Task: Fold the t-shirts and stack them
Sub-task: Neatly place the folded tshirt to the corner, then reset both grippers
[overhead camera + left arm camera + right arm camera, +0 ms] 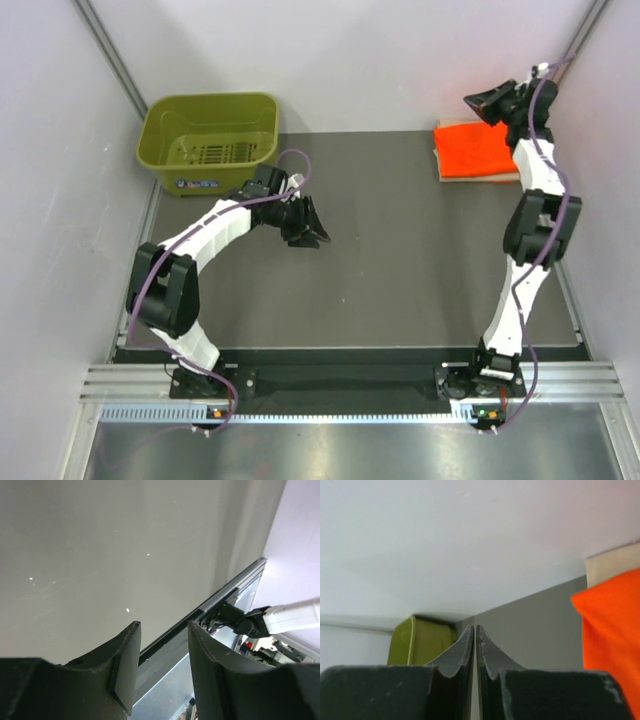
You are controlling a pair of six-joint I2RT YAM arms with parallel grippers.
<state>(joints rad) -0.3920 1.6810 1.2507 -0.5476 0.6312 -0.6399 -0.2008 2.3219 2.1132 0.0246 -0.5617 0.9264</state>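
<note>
1. The orange shirt [478, 146] lies folded at the far right corner of the desk [400, 260]. It sits on top of the tan shirt [482, 177], which shows only as a thin border along its near and far sides. The stack looks built, so I judge the step in hand to be finishing off: checking the pile and getting the arms clear.
2. The right gripper [487, 103] is raised just past the stack's far left corner. Its jaws are pressed together with nothing between them. They should stay that way, so no edge of cloth can catch in them.
3. The right arm's forearm hangs over the stack's right side. Its way out should go up first and only then back toward the near edge. A low sweep could drag the top layer askew.
4. If the orange edges need squaring, a light press from above would do better than a pinch.
5. The left gripper [312, 225] is over bare desk left of centre, well apart from the shirts. Its jaws are spread and hold nothing. It has no call on the stack and can simply keep away.
6. The desk is a dark grey matte sheet that looks flat, with a few pale specks in the left wrist view.
7. A basket [210, 105] stands at the far left corner.
8. Pale walls [350, 50] close in the far, left and right sides. A metal rail [350, 385] runs along the near edge.
</note>
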